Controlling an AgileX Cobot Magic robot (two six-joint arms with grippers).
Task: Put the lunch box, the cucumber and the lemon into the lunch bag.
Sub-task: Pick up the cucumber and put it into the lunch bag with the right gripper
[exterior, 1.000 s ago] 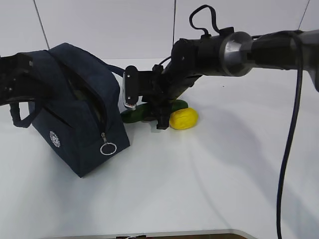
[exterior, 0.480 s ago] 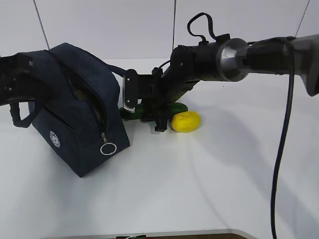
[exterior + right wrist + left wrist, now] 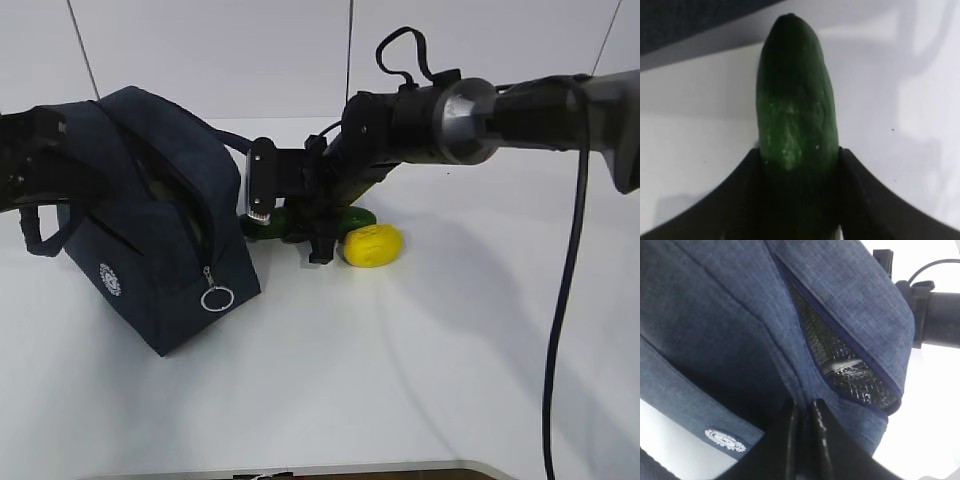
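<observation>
The navy lunch bag (image 3: 150, 230) stands at the left, its top zipper open. My left gripper (image 3: 804, 412) is shut on a fold of the bag's fabric (image 3: 740, 315) beside the opening and its silvery lining (image 3: 850, 377). A pale shape lies inside; I cannot tell if it is the lunch box. My right gripper (image 3: 799, 157) is shut on the dark green cucumber (image 3: 795, 110), low over the table just right of the bag, as the exterior view shows (image 3: 272, 226). The yellow lemon (image 3: 372, 245) lies on the table, right of the gripper.
The silver ring pull (image 3: 217, 298) hangs at the bag's front corner. The right arm (image 3: 480, 110) and its cable (image 3: 570, 300) cross the right half of the white table (image 3: 400, 380). The left arm (image 3: 25, 155) reaches in from the left edge to the bag.
The right arm has shifted slightly at the cucumber. The lemon has moved a little to the right. The bag and left gripper have not moved.
</observation>
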